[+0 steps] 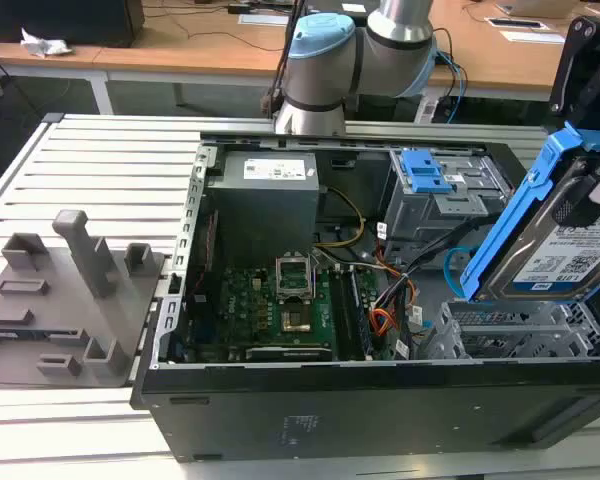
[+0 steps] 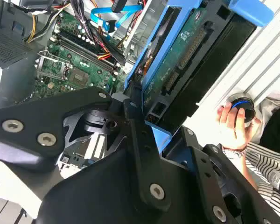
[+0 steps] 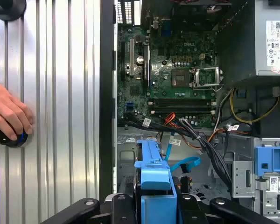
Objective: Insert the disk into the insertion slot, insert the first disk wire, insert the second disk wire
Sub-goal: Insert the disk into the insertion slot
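The gripper (image 1: 585, 200) is clamped on the hard disk (image 1: 565, 250). It has one black finger on each side of the disk's bright blue frame. In the exterior view the hard disk hangs in the air at 3 o'clock. It is tipped, so its top end leans toward 1 o'clock, and its white sticker faces the camera.

The silver drive cage (image 1: 520, 335), the one full of little holes, sits at 6 o'clock from the hard disk. It is inside the open computer case (image 1: 380, 410). The low end of the blue frame is right by the cage's top edge, but I cannot tell if they touch. The hard disk is not down inside the cage.

The light blue cable (image 1: 451, 265) bends in a loop at 9 o'clock from the hard disk. A grey bay with a blue latch (image 1: 425, 175) stands at 11 o'clock from it.

In the first wrist view a thin red-orange wire (image 3: 170, 118) lies among other wires, by the edge of the green motherboard (image 3: 172, 70). A person's hand (image 3: 7, 114) rests on a round black button (image 3: 4, 139) on the ribbed metal table (image 3: 60, 93).

In the exterior view a grey plastic holder (image 1: 70, 290) sits on the table at 9 o'clock.
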